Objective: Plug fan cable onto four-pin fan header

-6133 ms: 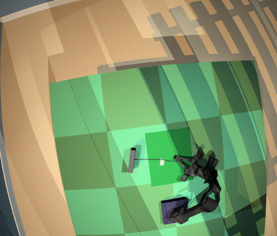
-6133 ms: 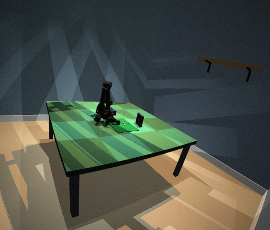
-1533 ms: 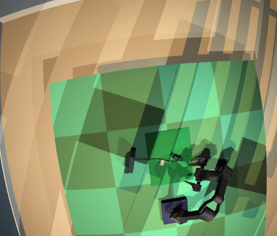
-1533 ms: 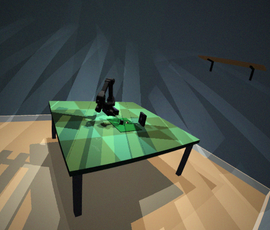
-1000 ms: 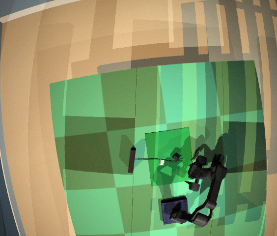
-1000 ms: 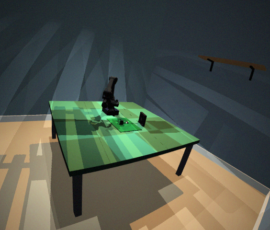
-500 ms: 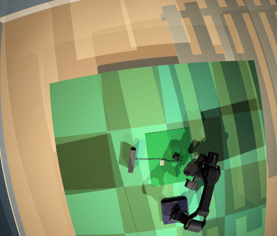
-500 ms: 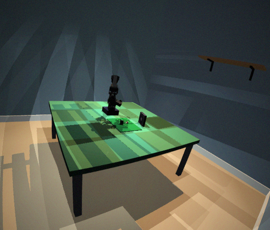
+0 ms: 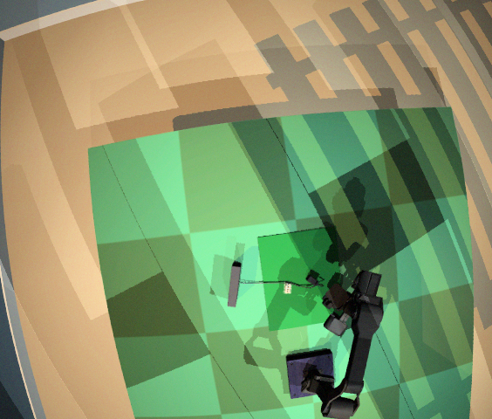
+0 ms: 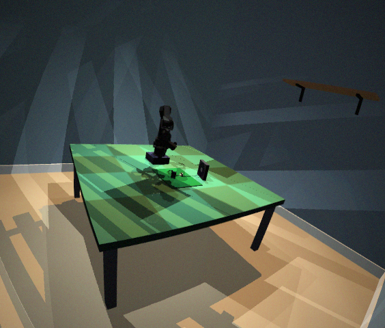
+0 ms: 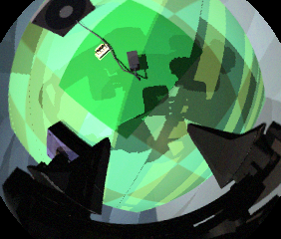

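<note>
The cable's dark plug (image 9: 313,276) (image 10: 173,174) (image 11: 133,60) is on or just over the green board (image 9: 274,254) (image 10: 190,183) (image 11: 126,20), apart from the header. The white four-pin header (image 9: 287,287) (image 10: 181,174) (image 11: 102,50) has nothing on it, and dark pins show in the wrist view. The fan (image 9: 234,284) (image 10: 203,169) (image 11: 66,12) stands upright beside the board. Its thin cable runs past the header and curls near the plug. My gripper (image 9: 327,312) (image 11: 149,134) is wide open and empty, raised above the table and off the plug. Whether the plug touches the board is unclear.
The arm's purple base (image 9: 295,383) (image 10: 153,158) (image 11: 58,141) stands on the table near the board. The table (image 9: 146,279) (image 10: 220,208) carries strong patches of shadow and light. A brown shelf (image 10: 330,89) is on the far wall.
</note>
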